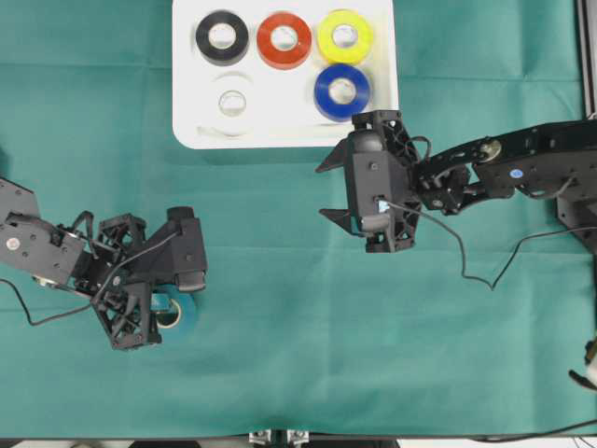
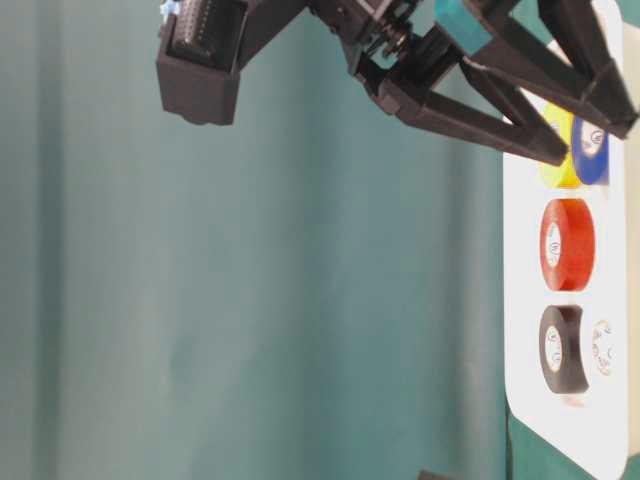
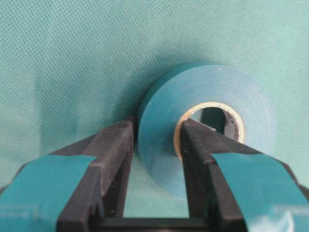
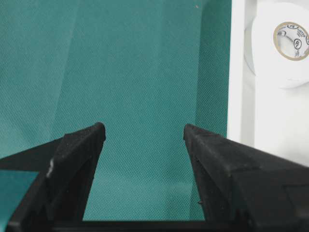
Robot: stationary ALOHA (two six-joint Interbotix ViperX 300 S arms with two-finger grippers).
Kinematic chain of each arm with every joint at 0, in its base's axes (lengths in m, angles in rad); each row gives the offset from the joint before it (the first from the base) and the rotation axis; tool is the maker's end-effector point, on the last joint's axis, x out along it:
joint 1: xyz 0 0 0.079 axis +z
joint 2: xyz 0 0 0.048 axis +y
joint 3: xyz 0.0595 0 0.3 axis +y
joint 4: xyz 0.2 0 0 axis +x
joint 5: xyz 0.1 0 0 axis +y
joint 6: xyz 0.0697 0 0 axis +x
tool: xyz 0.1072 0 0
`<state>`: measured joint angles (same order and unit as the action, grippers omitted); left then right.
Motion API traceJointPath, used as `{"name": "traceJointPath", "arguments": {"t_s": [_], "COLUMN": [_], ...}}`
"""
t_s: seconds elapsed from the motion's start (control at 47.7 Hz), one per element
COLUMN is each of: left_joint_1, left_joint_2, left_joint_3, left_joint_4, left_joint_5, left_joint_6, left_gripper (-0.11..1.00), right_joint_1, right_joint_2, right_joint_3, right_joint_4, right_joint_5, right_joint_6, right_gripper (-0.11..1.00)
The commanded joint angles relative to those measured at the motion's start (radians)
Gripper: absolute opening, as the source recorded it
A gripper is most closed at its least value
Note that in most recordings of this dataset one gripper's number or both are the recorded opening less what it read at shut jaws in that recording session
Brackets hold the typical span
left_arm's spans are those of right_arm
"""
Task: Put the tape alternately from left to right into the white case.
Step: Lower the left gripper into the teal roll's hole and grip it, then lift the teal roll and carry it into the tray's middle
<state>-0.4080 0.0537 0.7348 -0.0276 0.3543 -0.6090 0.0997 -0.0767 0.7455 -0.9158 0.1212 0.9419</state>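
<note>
The teal roll [image 3: 203, 130] is glossy with a pale core, lying flat on the green cloth [image 1: 280, 345] near the cloth's left edge, well apart from the case [image 1: 187, 112]. The left gripper [image 3: 154, 140] is clamped on its wall — one finger outside the rim, the other inside the core. In the overhead view the roll [image 1: 177, 315] shows only partly under the left gripper [image 1: 154, 313].

The case sits at the cloth's far edge, slightly left of middle, holding five rolls: black [image 1: 222, 37], red [image 1: 284, 40] and yellow [image 1: 344, 36] along its far side; white [image 1: 232, 101] and blue [image 1: 341, 91] along its near side. The white roll hardly stands out against the white floor. Between white and blue a bare patch of floor shows.

The right gripper [image 1: 338, 194] hangs just beside the case's near right corner, jaws spread wide and holding nothing; its wrist view shows the gripper [image 4: 144, 133] over bare cloth, the case rim [image 4: 235, 72] and white roll [image 4: 282, 43] to the right.

Between the teal roll and the case's near edge the cloth is bare — only the right arm stands to one side.
</note>
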Motion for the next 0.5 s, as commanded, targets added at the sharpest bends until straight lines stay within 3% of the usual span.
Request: {"name": "traceJointPath", "arguments": {"t_s": [0.0, 0.293, 0.482], "left_joint_1": [-0.008, 0.011, 0.066], "left_joint_2": [-0.044, -0.129, -0.150], "left_joint_3": [-0.046, -0.135, -0.155], "left_joint_4": [-0.002, 0.003, 0.006], "left_joint_5": [0.026, 0.216, 0.311], "left_joint_6": [0.005, 0.012, 0.015], "left_gripper": [-0.04, -0.04, -0.04], "right_joint_1": [0.005, 0.006, 0.009], "right_joint_2": [-0.011, -0.011, -0.011], "right_joint_3": [-0.012, -0.020, -0.021], "right_joint_4": [0.002, 0.002, 0.002], "right_joint_5": [-0.003, -0.005, -0.005], "right_joint_6": [0.002, 0.000, 0.000], "right_gripper": [0.74, 0.74, 0.74]}}
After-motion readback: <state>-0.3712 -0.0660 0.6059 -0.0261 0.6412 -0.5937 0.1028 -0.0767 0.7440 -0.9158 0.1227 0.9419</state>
